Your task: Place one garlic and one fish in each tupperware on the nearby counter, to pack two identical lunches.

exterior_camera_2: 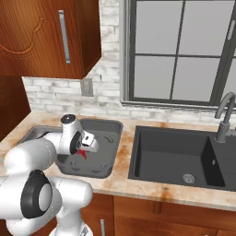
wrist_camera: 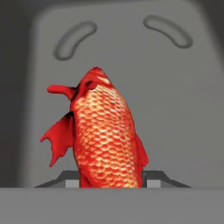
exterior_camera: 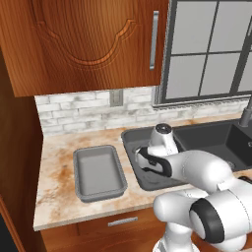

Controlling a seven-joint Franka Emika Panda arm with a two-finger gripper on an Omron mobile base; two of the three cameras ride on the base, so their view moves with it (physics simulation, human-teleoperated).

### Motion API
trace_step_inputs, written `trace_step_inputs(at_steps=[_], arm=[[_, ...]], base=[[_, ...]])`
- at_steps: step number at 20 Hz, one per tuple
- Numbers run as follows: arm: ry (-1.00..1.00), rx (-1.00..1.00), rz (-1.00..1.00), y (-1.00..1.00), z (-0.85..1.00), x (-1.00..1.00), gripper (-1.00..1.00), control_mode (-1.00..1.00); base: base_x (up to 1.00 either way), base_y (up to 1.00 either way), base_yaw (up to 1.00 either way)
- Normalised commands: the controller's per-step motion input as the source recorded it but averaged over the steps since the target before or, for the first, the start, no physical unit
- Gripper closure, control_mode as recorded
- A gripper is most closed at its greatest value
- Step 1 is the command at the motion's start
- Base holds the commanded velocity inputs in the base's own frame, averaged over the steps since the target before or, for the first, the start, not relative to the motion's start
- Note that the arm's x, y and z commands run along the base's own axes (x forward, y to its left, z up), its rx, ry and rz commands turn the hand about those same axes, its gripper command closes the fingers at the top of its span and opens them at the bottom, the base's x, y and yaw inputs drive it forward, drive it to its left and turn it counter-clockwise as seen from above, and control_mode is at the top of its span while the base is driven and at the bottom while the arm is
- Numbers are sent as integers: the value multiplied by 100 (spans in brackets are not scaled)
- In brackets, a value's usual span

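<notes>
Count from my remote station: two grey tupperware trays, one red-orange fish, one sink, all but the fish set on the mottled counter (exterior_camera: 59,162).

I take the black sink (exterior_camera_2: 173,159) as the landmark. The darker tray (exterior_camera_2: 108,133) sits just beside the sink on its left; the lighter tray (exterior_camera: 98,172) lies further left of it, apart from the darker one. I see nothing inside the lighter tray. The darker tray's floor, in the hand view, shows two curved ridges (wrist_camera: 74,39) near its far wall.

The gripper (wrist_camera: 111,179) is closed narrowly on the fish (wrist_camera: 107,135), holding it by the lower body above the darker tray's floor. Its long axis runs along the gripper's line, head away from the hand, fins spread to the side. In the right base view the fish (exterior_camera_2: 81,152) shows as a red scrap below the hand, over the darker tray.
</notes>
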Motion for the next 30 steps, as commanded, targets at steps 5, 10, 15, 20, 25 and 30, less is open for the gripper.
trace_step_inputs(at_steps=[5,10,15,20,25,30], arm=[[0,0,0,0,-25,11,100,-100],[0,0,0,0,-18,15,-100,-100],[-6,0,0,-10,20,-4,-100,-100],[-15,0,0,-1,60,-5,-100,-100],[-14,0,0,0,71,-31,-100,-100],[-12,0,0,-10,97,-58,-100,-100]], base=[[0,0,0],[0,0,0],[0,0,0],[0,0,0],[0,0,0],[0,0,0]])
